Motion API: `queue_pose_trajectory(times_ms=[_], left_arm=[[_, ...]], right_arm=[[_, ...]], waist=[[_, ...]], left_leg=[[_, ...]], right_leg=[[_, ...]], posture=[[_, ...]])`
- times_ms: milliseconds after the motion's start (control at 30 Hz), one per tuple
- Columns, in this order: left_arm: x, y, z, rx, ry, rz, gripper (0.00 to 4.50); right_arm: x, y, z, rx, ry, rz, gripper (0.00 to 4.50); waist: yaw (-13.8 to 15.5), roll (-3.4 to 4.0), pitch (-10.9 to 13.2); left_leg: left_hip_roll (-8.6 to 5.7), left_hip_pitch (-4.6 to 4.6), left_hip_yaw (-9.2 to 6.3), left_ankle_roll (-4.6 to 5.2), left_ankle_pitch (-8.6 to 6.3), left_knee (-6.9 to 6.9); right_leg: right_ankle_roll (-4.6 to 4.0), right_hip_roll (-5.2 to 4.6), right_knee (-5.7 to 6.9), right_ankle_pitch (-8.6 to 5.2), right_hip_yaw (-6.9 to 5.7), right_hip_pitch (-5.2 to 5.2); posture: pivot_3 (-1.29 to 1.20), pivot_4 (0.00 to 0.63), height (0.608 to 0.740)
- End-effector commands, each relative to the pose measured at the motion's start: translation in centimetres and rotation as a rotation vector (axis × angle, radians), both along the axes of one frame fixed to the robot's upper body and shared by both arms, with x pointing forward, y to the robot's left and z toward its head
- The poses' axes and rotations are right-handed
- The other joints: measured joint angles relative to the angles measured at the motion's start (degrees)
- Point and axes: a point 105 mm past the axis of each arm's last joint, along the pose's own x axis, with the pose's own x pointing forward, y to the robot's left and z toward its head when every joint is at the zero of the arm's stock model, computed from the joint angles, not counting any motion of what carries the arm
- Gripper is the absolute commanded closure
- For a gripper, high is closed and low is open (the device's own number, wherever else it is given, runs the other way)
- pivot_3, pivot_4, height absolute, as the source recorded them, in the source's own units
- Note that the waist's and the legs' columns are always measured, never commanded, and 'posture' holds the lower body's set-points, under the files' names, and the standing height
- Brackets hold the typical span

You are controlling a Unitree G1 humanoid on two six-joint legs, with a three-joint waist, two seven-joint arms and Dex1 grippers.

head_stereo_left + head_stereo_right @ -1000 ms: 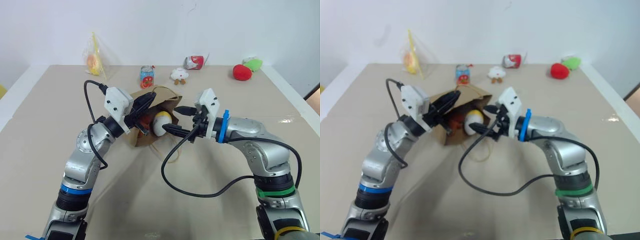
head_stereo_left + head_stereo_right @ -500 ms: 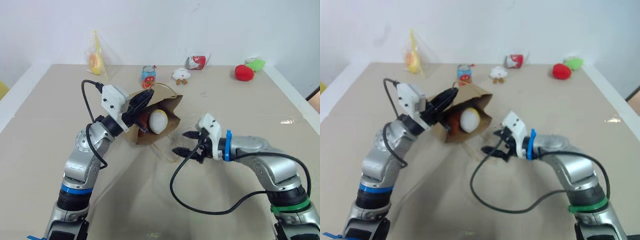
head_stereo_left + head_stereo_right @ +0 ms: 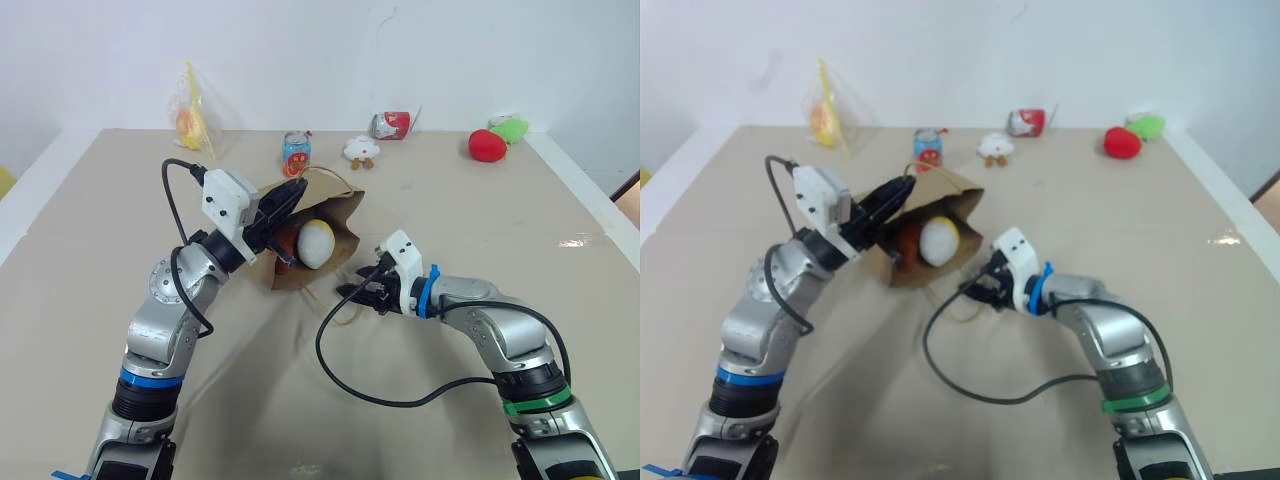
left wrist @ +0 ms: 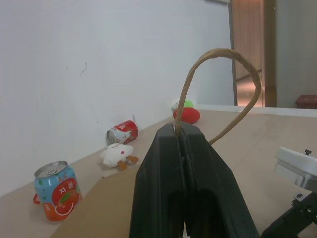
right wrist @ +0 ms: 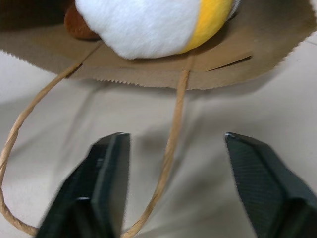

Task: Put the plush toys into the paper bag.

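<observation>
The round white and yellow ball (image 3: 316,243) sits in my brown bag (image 3: 335,215), just past my right pincer (image 3: 362,290), whose fingers are apart.

can (image 3: 295,153) upright | tipped can (image 3: 390,124) | white plush (image 3: 359,149) | red plush (image 3: 485,144)

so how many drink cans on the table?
2. A blue and red can stands upright at the far side behind the paper bag; a red can lies on its side near the wall. None seems hidden.
</observation>
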Motion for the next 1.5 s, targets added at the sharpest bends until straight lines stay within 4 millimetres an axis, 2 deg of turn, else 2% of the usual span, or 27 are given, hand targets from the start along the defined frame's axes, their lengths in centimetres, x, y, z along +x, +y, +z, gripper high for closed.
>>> queue_pose_trajectory(times_ms=[33, 67, 100, 133, 300, 467, 667, 867, 1000, 1233, 1367, 1400, 1433, 1500], left_arm=[[-0.9, -0.1, 1.4, -0.005, -0.064, -0.004, 4.5], [-0.9, -0.1, 1.4, -0.005, -0.064, -0.003, 4.5], [-0.8, -0.1, 1.4, -0.004, -0.063, -0.003, 4.5], [-0.8, -0.1, 1.4, -0.003, -0.062, -0.002, 4.5], [-0.7, -0.1, 1.3, 0.001, -0.065, -0.003, 4.5], [-0.4, 0.1, 1.7, 0.003, -0.076, -0.001, 4.5], [0.2, 0.7, 3.4, 0.006, -0.118, 0.004, 4.5], [0.8, 1.2, 4.5, -0.007, -0.13, 0.004, 4.5], [1.2, 1.6, 3.9, 0.001, -0.102, 0.007, 4.5], [1.3, 1.1, 2.5, 0.041, -0.06, -0.019, 4.5], [1.0, 0.7, 1.6, 0.065, -0.029, -0.049, 4.5], [0.9, 0.7, 1.5, 0.069, -0.024, -0.058, 4.5], [0.8, 0.6, 1.4, 0.072, -0.022, -0.062, 4.23], [0.6, 0.6, 1.2, 0.07, -0.006, -0.075, 3.6]], right_arm=[[-0.9, 0.5, 1.5, -0.022, -0.086, 0.076, 3.39], [-1.0, 0.5, 1.6, -0.024, -0.092, 0.088, 3.85], [-1.0, 0.6, 1.8, -0.02, -0.102, 0.092, 3.96], [-1.0, 0.6, 2.1, -0.013, -0.114, 0.092, 4.39], [-0.9, 0.5, 3.7, 0.032, -0.167, 0.11, 4.39], [-1.3, -0.1, 8.1, 0.158, -0.228, 0.142, 4.39], [-2.7, -1.6, 13.8, 0.227, -0.288, 0.195, 4.39], [-4.2, -2.2, 17.9, 0.249, -0.334, 0.231, 4.39], [-4.6, -1.7, 18.4, 0.231, -0.33, 0.25, 4.39], [-3.2, -1.3, 15.0, 0.17, -0.274, 0.196, 4.39], [-2.3, -1.5, 14.1, 0.151, -0.268, 0.16, 4.39], [-2.3, -1.5, 14.1, 0.154, -0.264, 0.161, 3.78], [-2.4, -1.4, 14.2, 0.162, -0.261, 0.172, 3.59], [-2.9, -1.2, 14.7, 0.179, -0.26, 0.208, 2.71]], waist=[[0.0, 0.0, 0.0], [0.0, 0.0, 0.0], [0.0, 0.0, 0.0], [0.0, 0.0, 0.0], [0.0, 0.0, 0.0], [0.0, 0.0, 0.0], [0.1, 0.0, 0.0], [0.0, 0.0, 0.0], [0.0, 0.0, 0.0], [0.0, 0.0, 0.0], [0.0, 0.0, 0.0], [0.0, 0.0, 0.0], [0.0, 0.0, 0.0], [0.0, 0.0, 0.0]], left_leg=[[0.0, 0.0, -0.01, 0.0, 0.0, 0.0], [0.0, 0.0, -0.01, 0.0, 0.0, 0.0], [0.0, 0.0, -0.01, 0.0, 0.0, 0.0], [0.01, 0.01, -0.01, 0.0, 0.0, 0.0], [0.02, 0.02, -0.01, 0.0, 0.0, 0.0], [0.02, 0.01, -0.01, 0.0, 0.0, 0.0], [0.01, 0.01, -0.03, 0.0, 0.0, 0.0], [0.01, -0.02, -0.01, 0.02, -0.01, -0.03], [0.01, 0.0, -0.03, 0.02, -0.01, -0.03], [0.01, -0.04, 0.01, 0.02, -0.01, -0.03], [0.01, -0.05, 0.02, 0.02, -0.01, -0.03], [0.01, -0.05, 0.01, 0.02, -0.01, -0.03], [0.01, -0.05, 0.0, 0.02, -0.01, -0.03], [0.01, -0.05, 0.0, 0.02, -0.01, -0.03]], right_leg=[[0.0, 0.01, 0.0, 0.0, -0.01, 0.0], [0.0, 0.01, 0.0, 0.0, -0.01, 0.0], [0.0, 0.01, 0.0, 0.0, -0.01, 0.0], [0.0, 0.02, 0.0, 0.0, -0.01, 0.0], [0.0, 0.03, 0.01, 0.0, -0.01, 0.01], [0.0, 0.03, 0.0, 0.0, -0.01, 0.0], [0.0, 0.02, 0.0, 0.0, -0.03, 0.02], [-0.01, 0.02, -0.02, 0.0, -0.01, -0.01], [-0.01, 0.02, -0.02, 0.0, -0.02, 0.01], [0.0, -0.01, -0.03, 0.0, 0.0, -0.03], [0.0, -0.01, -0.03, 0.0, 0.0, -0.04], [0.0, -0.01, -0.03, 0.0, 0.0, -0.05], [0.0, -0.01, -0.03, 0.0, -0.01, -0.04], [0.0, -0.01, -0.02, 0.0, -0.02, -0.04]], posture=[[0.0, 0.15, 0.74], [0.0, 0.15, 0.74], [0.0, 0.15, 0.74], [0.0, 0.15, 0.74], [0.0, 0.15, 0.74], [0.0, 0.15, 0.74], [0.0, 0.15, 0.74], [0.0, 0.15, 0.74], [0.0, 0.15, 0.74], [0.0, 0.15, 0.74], [0.0, 0.15, 0.74], [0.0, 0.15, 0.74], [0.0, 0.15, 0.74], [0.0, 0.15, 0.74]])
